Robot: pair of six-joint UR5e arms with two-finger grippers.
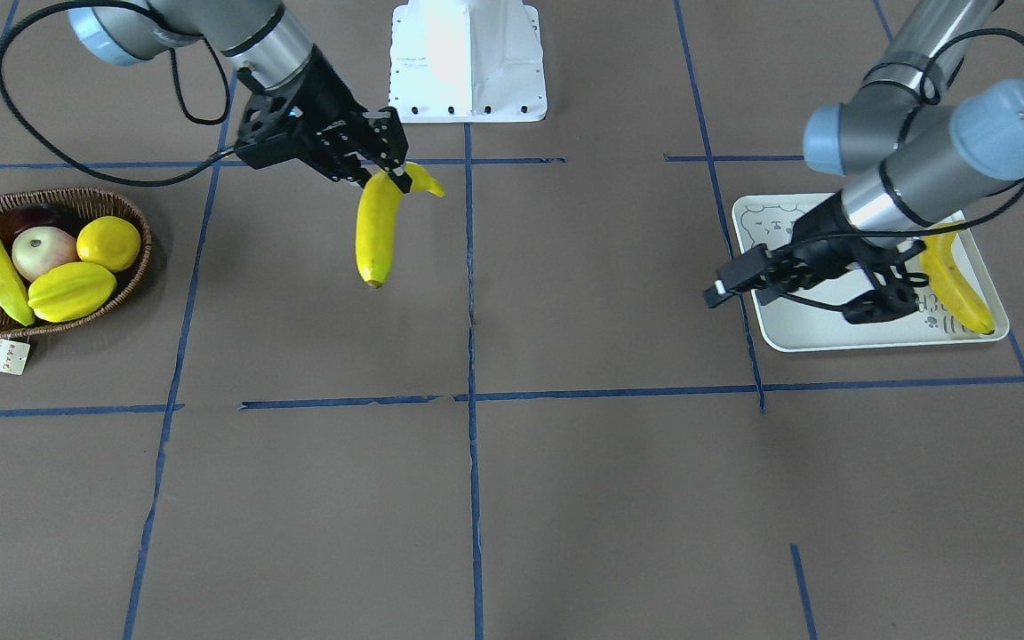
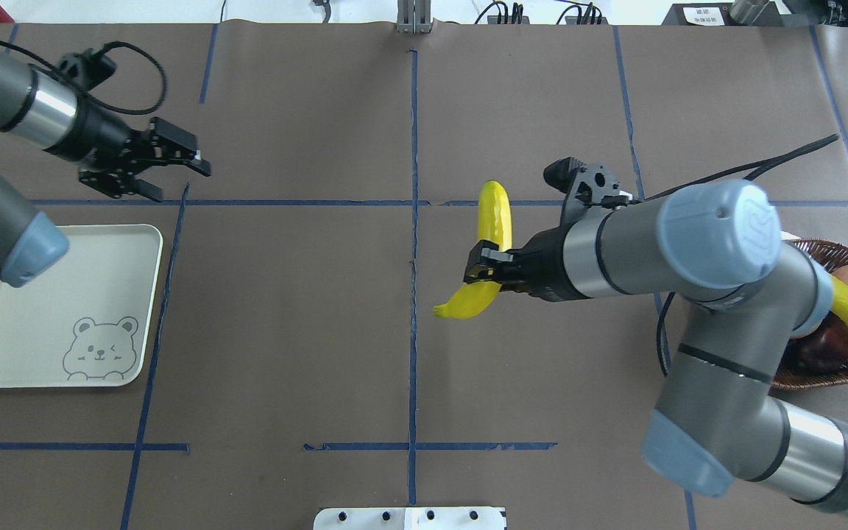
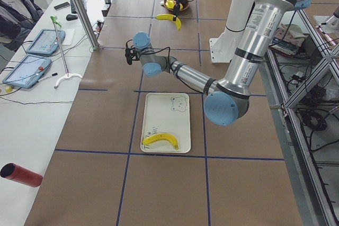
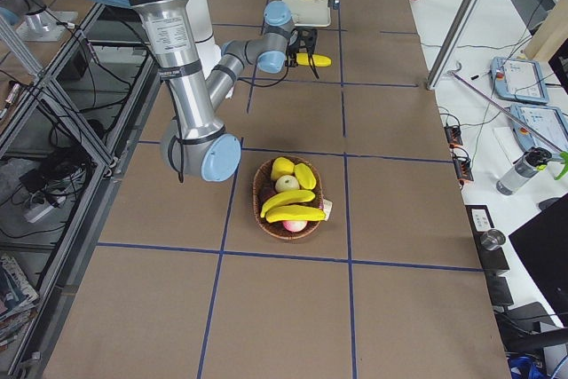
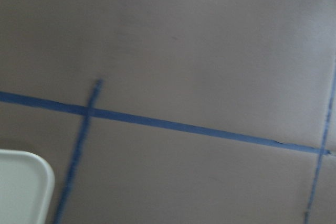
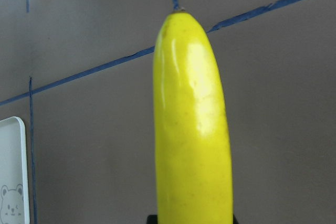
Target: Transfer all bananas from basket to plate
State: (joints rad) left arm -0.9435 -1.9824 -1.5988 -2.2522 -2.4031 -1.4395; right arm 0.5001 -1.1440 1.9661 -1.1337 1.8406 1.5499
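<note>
Bananas (image 4: 289,206), two of them, are seen in the basket (image 1: 137,267) among a starfruit (image 1: 72,292), a lemon (image 1: 108,243) and apples (image 1: 44,252). A third banana (image 1: 956,284) is laid on the plate (image 2: 63,294), along one edge. A fourth banana (image 1: 376,233), glossy yellow with a dark tip, is clamped near its stem by the right tool (image 1: 392,171) and held above the mid worktop (image 1: 565,498). The left tool (image 2: 170,173) is spread wide and empty, just past the plate.
</note>
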